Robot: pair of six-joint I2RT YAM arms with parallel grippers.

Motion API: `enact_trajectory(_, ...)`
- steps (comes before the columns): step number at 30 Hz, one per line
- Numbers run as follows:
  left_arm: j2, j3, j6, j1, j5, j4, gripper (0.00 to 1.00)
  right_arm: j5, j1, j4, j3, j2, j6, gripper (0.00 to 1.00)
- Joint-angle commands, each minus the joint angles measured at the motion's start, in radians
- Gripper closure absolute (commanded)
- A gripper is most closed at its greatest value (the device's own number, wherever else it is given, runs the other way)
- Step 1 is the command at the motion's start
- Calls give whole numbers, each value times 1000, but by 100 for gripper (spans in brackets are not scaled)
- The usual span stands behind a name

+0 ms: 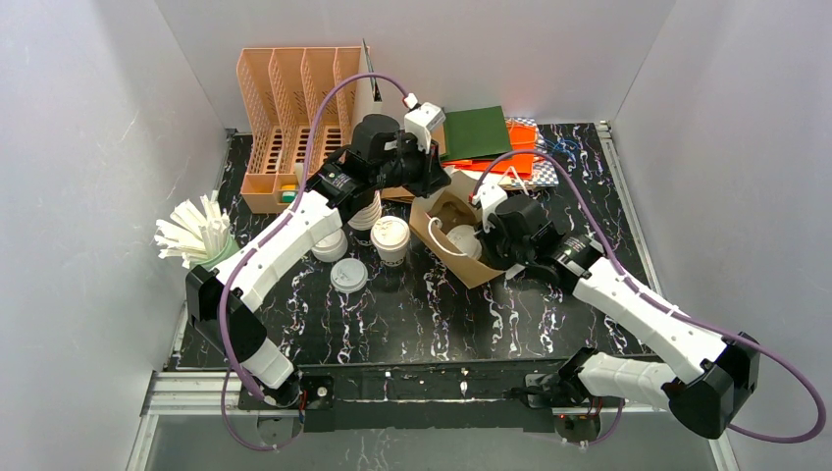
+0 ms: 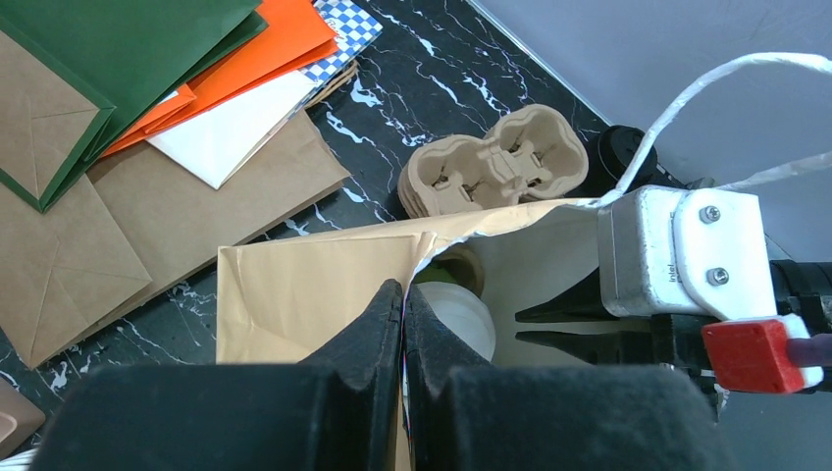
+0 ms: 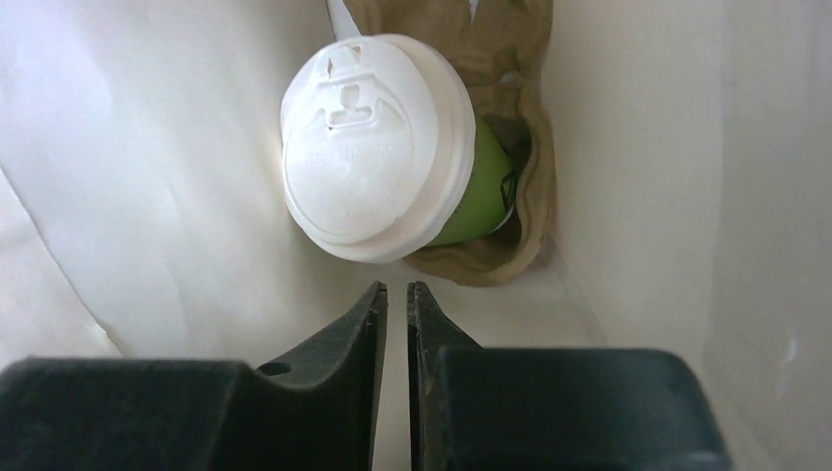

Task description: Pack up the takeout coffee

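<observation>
Green cup [image 3: 378, 147] upper centre, lid facing lens, long axis tipped left. Left end effector [image 2: 403, 304] pinches bag [image 2: 304, 285] rim; right end effector [image 3: 397, 314] narrow, empty.

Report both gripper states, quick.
Left gripper: closed, pinching the rim of the paper bag.
Right gripper: slightly open, empty, inside the bag, just short of the green lidded cup.
</observation>
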Motion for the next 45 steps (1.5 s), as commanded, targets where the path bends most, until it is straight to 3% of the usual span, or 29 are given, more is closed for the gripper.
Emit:
enact_trajectory(1,-33,9,2,13,19,8,100,14,0,-42,32,-15,-16,79)
enact_trajectory(7,-17,8,-14,14,66,26,100,-100,0,119,66,-1,-83,59)
enact_trajectory(12,-7,23,-18,15,82,31,100,-129,0,138,113,101,-114,16)
enact_trajectory(15,-5,27,-21,15,86,30,100,-111,4,158,103,133,-147,2)
enact_trajectory(30,29,67,-14,16,109,6,100,-19,51,69,147,280,-221,2)
enact_trajectory(37,30,73,7,26,105,-4,100,-30,52,28,166,259,-191,20)
enact_trajectory(45,28,73,33,58,119,-20,100,-3,52,-38,151,166,-134,30)
